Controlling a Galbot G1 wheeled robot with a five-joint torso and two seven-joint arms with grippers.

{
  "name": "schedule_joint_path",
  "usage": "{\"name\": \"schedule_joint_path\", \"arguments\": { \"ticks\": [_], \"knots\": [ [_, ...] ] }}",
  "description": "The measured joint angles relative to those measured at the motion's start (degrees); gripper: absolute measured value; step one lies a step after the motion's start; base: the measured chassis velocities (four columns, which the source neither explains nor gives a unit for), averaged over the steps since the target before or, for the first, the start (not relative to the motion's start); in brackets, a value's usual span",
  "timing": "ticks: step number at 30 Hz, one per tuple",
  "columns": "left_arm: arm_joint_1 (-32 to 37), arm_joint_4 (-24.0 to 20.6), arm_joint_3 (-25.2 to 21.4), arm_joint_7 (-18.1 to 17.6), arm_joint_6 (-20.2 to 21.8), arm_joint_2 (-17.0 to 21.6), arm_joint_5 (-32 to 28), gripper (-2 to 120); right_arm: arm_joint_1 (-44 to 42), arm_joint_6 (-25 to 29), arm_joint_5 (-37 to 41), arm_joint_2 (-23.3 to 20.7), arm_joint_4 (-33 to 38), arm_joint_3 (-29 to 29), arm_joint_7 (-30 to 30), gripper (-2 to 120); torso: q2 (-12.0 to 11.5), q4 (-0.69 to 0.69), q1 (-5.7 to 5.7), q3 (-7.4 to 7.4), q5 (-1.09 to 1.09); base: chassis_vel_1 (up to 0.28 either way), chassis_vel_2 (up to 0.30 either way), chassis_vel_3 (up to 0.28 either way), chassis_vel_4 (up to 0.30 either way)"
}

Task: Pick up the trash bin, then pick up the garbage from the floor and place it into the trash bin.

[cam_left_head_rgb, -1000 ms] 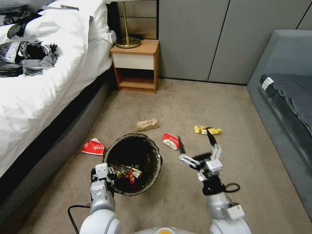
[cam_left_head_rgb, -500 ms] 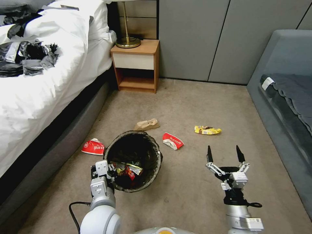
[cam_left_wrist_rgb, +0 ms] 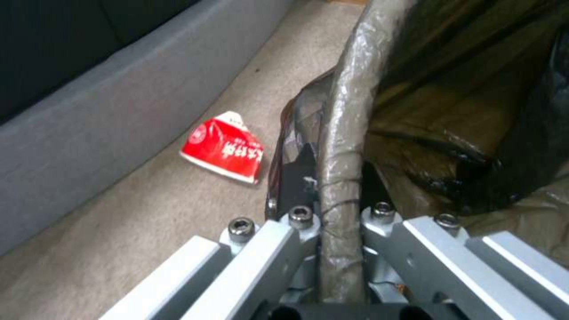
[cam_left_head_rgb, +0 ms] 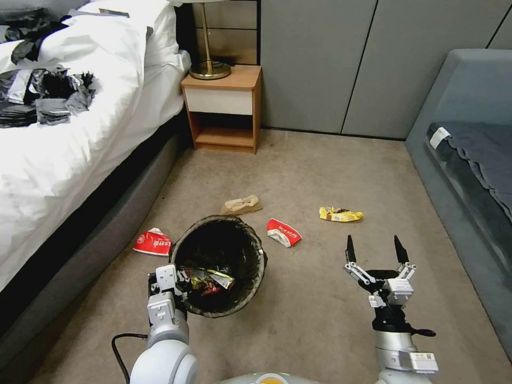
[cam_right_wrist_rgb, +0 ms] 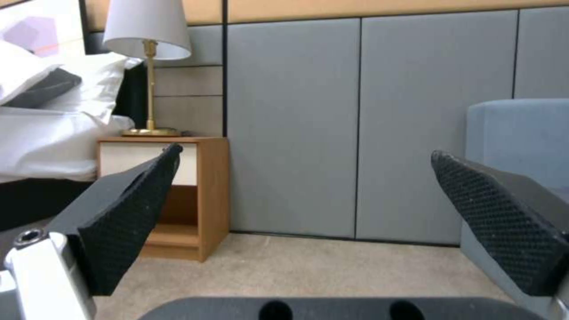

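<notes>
The trash bin (cam_left_head_rgb: 246, 277), lined with a dark bag, is held up off the carpet in front of me, and my left gripper (cam_left_head_rgb: 176, 281) is shut on its near rim (cam_left_wrist_rgb: 342, 146). Wrappers (cam_left_head_rgb: 209, 279) lie inside it. On the floor around it lie the garbage pieces: a red-and-white wrapper (cam_left_head_rgb: 153, 241) by the bed, also seen in the left wrist view (cam_left_wrist_rgb: 224, 148), another red-and-white wrapper (cam_left_head_rgb: 283, 232), a tan paper bag (cam_left_head_rgb: 241, 205) and a yellow wrapper (cam_left_head_rgb: 340, 214). My right gripper (cam_left_head_rgb: 375, 250) hangs open and empty to the right of the bin, its fingers (cam_right_wrist_rgb: 127, 218) pointing toward the far wall.
A bed (cam_left_head_rgb: 64, 160) with white bedding and black and grey plastic sheets (cam_left_head_rgb: 48, 96) runs along the left. A wooden nightstand (cam_left_head_rgb: 224, 106) with a lamp stands against the far wall. A grey sofa (cam_left_head_rgb: 469, 160) borders the right. Open carpet lies between them.
My right gripper has swung away from beside the bin, out to the right and toward me, and now stands straight and open. The wrappers in the bin have settled a little.
</notes>
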Motion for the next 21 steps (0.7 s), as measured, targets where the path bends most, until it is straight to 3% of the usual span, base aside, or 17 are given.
{"name": "schedule_joint_path", "arguments": {
  "ticks": [21],
  "knots": [
    [-0.31, 0.26, 0.25, 0.03, -0.07, -0.15, 0.22, 0, 1.01, -0.48, 0.85, -0.04, 0.19, 1.17, -0.49, 100, 0.00, 0.01, 0.01, 0.01, 0.00, -0.208, 0.211, 0.207, -0.214]
  ]
}}
